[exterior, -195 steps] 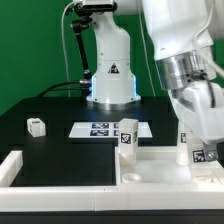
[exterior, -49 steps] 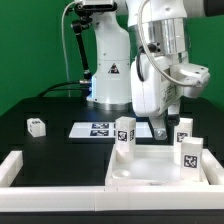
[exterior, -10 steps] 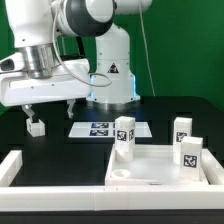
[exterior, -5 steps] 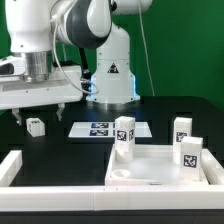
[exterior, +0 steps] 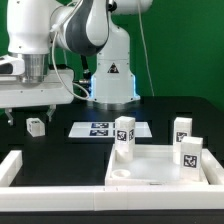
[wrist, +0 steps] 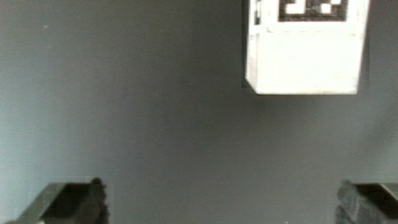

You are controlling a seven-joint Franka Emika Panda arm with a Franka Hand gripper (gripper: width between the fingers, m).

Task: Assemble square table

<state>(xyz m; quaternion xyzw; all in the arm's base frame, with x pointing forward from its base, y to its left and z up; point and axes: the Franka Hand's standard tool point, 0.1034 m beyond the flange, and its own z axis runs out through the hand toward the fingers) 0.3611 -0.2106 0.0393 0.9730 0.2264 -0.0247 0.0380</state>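
Now the gripper [exterior: 39,107] hangs with jaws spread wide and empty, over the loose leg [exterior: 36,126] lying on the black table [exterior: 60,150] at the exterior view's left. Well apart, at that view's right, the tabletop [exterior: 160,165] lies underside up with three legs [exterior: 124,138] standing in its corners. Between them lies the marker board [exterior: 98,129].

No words or numbers are reading clearly — only a black-and-white warning triangle is showing on the robot base [exterior: 112,70], and black-and-white tag patterns are showing on the table legs [exterior: 124,138] and marker board [exterior: 100,128].
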